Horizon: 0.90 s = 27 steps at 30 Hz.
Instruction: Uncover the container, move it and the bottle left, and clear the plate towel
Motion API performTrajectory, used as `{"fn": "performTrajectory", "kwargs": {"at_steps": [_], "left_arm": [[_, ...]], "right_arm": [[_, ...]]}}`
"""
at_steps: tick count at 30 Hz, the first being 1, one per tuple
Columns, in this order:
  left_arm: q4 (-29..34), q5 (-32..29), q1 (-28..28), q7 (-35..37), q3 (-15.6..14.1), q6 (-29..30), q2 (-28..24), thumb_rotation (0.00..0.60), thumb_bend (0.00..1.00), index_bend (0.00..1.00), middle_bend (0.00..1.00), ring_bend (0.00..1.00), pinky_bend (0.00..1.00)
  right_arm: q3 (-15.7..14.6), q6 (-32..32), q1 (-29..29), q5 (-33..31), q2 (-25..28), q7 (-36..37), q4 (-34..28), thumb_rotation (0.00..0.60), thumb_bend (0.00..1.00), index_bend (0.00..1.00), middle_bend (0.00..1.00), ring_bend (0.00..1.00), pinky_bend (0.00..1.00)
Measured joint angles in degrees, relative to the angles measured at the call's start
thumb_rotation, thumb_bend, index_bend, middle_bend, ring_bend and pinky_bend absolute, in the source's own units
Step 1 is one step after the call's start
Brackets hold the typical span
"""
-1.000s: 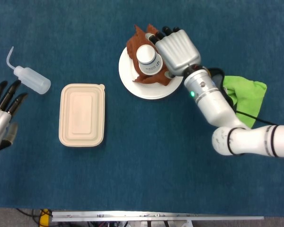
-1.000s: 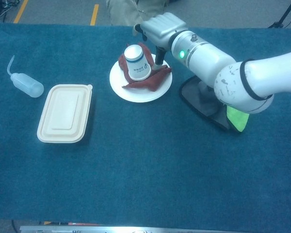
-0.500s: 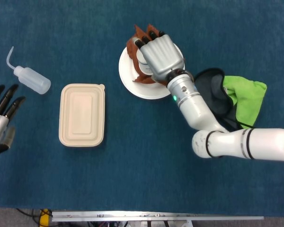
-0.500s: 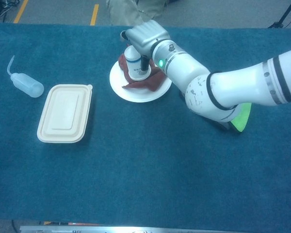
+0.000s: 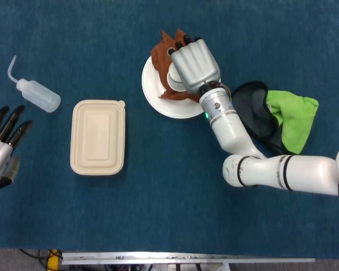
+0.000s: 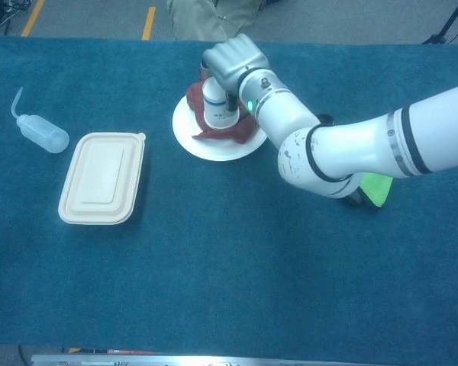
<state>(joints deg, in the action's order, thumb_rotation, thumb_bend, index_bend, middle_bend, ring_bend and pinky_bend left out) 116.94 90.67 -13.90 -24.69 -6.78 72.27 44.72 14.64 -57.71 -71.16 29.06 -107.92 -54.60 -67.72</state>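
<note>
Right hand: the right hand [image 5: 195, 63] lies over the upturned paper cup [image 6: 218, 107], its fingers curled down around the cup's sides so that it grips it; from the chest view the thumb runs down the cup's front face.
Paper cup: under the right hand, mouth down, standing on the towel; only a sliver of its rim shows in the head view.
Towel: the rust-red towel [image 5: 160, 55] is bunched beneath the cup and hand, with pointed corners sticking out past the fingertips on the far side.
Plate: the white round plate [image 5: 152, 95] carries towel and cup, directly below the right hand; its bare rim shows on the side toward the container.
Right arm: the silver forearm runs back from the hand toward the right edge, a green light lit just behind the wrist.
Green cloth: a green cloth [image 5: 294, 116] with a black piece beside it lies just behind the right wrist, partly hidden by the arm.
Container: the beige lidded container [image 5: 98, 137] sits well to the left of the right hand, lid on, between the two hands.
Bottle: the squeeze bottle [image 5: 38, 94] with a bent spout lies on its side beyond the container, near the left hand.
Left hand: the left hand [image 5: 2, 144] is at the left edge of the head view, fingers straight and apart, holding nothing, near the bottle but not touching it.
Table: blue cloth-covered table [image 6: 229, 267] under everything.
</note>
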Motion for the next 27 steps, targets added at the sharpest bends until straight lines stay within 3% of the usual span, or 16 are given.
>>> {"fn": "performTrajectory", "kwargs": {"at_steps": [7, 13, 27], "left_arm": [[0.4, 0.2, 0.4, -0.3, 0.3, -0.2, -0.2, 0.54, 0.56, 0.11, 0.0, 0.0, 0.02], [0.5, -0.1, 0.4, -0.4, 0.8, -0.7, -0.3, 0.555, 0.56, 0.11, 0.0, 0.0, 0.03], [-1.9, -2.9, -4.0, 1.1, 4.2, -6.3, 1.3, 0.599, 0.56, 0.11, 0.0, 0.0, 0.02]], "right_arm": [[0.2, 0.5, 1.4, 2.3, 0.1, 2.0, 0.6, 0.6, 0.12, 0.47, 0.41, 0.29, 0.46], [1.2, 0.5, 2.9, 4.4, 2.9, 4.9, -2.8, 0.6, 0.12, 0.47, 0.41, 0.29, 0.46], [0.8, -2.3, 10.1, 9.0, 17.9, 10.0, -18.5, 0.6, 0.12, 0.47, 0.41, 0.29, 0.46]]}}
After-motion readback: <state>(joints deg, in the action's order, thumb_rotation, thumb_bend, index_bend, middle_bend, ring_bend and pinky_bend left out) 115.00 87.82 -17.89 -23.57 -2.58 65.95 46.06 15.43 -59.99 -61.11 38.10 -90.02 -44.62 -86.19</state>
